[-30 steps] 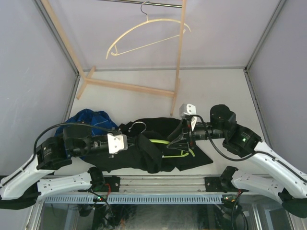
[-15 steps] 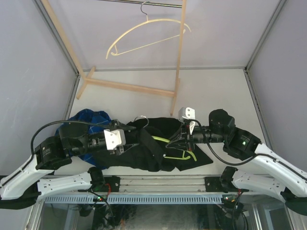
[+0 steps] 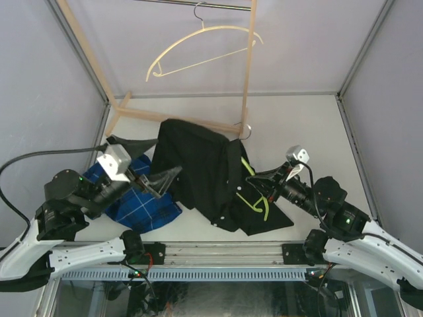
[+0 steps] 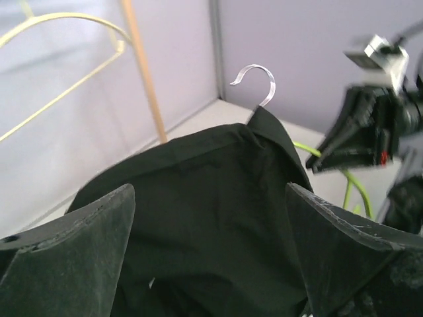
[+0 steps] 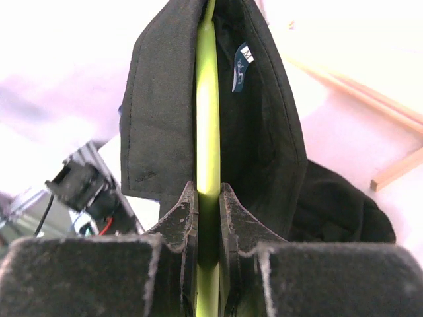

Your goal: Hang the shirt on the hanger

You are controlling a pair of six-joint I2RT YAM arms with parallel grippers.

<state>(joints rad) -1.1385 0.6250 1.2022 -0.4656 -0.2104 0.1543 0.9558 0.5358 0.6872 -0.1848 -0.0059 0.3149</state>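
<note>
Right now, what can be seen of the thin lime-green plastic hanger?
This thin lime-green plastic hanger is a slim smooth bar frame with a curved silver metal hook. Most of it sits inside the plain black collared shirt; the hook pokes out of the collar and green lengths show beside the shirt's edge. The right tool is shut on one bar.
</note>
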